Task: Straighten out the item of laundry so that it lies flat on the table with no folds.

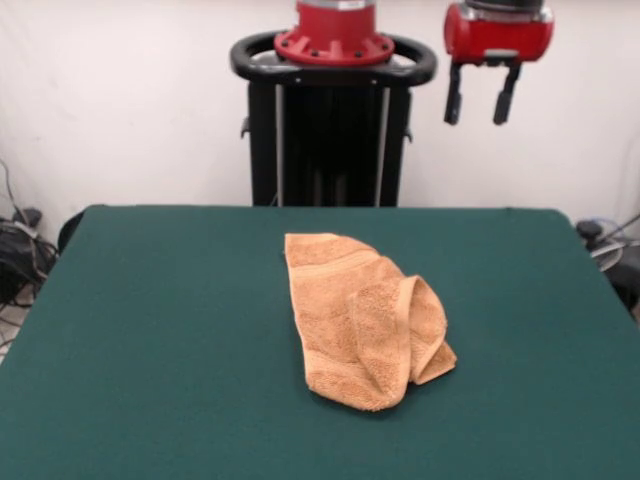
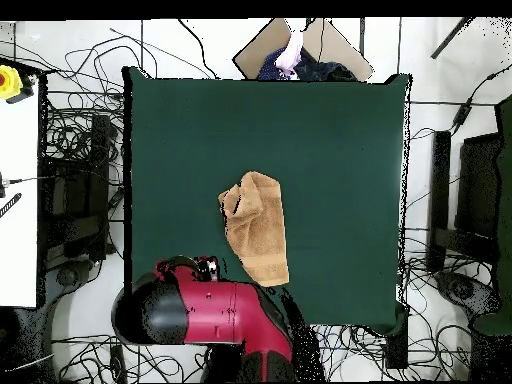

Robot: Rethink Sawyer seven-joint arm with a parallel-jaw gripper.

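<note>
The orange-tan towel (image 1: 360, 320) lies crumpled near the middle of the dark green table (image 1: 150, 330). One side is folded over on itself in a rolled flap, and a band stripe shows along its edges. In the overhead view the towel (image 2: 258, 228) is a narrow, bunched shape on the table (image 2: 330, 150). My gripper (image 1: 480, 100) hangs high above the table's far edge, beside the pedestal and well away from the towel. It is open and empty. In the overhead view the red arm (image 2: 205, 310) covers most of it.
The black pedestal (image 1: 333, 120) stands behind the table's far edge. Cables lie on the floor all round the table (image 2: 70, 190). Some cloth items and a cardboard sheet show at the table's edge opposite the robot.
</note>
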